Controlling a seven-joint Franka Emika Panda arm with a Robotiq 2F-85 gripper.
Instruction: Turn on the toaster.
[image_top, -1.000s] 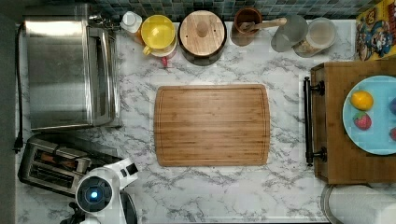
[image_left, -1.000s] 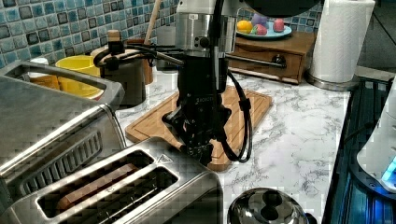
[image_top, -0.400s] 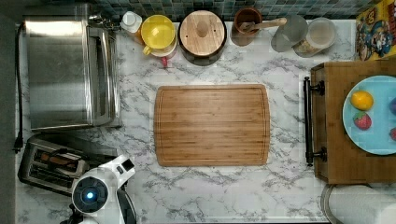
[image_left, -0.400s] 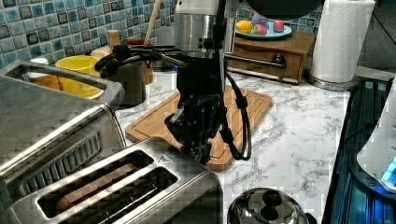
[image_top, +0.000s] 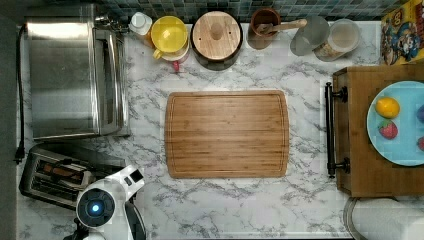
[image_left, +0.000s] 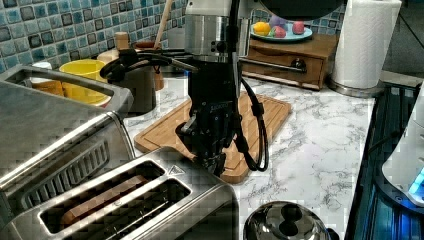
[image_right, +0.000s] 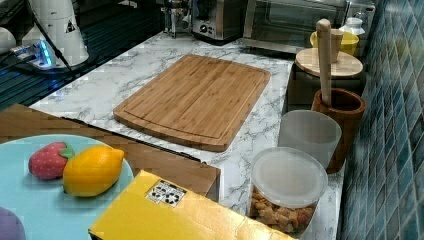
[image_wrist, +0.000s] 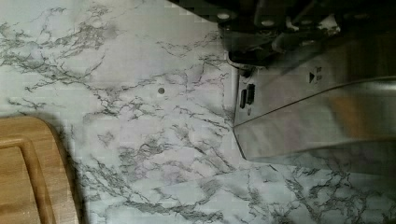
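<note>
The toaster (image_top: 52, 176) is a small shiny steel two-slot one at the top view's lower left. In the left view the toaster (image_left: 150, 205) fills the foreground, with a brown bread slice (image_left: 102, 197) down in one black slot. My gripper (image_left: 211, 161) hangs just beyond the toaster's far end, low against its end face. From above, the white wrist (image_top: 106, 204) covers that end. The wrist view has the steel end of the toaster (image_wrist: 317, 112) close under the gripper's dark parts. The lever is hidden.
A large steel toaster oven (image_top: 75, 75) stands beside the toaster. A bamboo cutting board (image_top: 227, 134) lies mid-counter. Jars and a yellow cup (image_top: 169, 34) line the tiled back wall. A wooden tray with a blue fruit plate (image_top: 395, 125) sits at the top view's right.
My gripper has turned slightly. Nothing else has moved.
</note>
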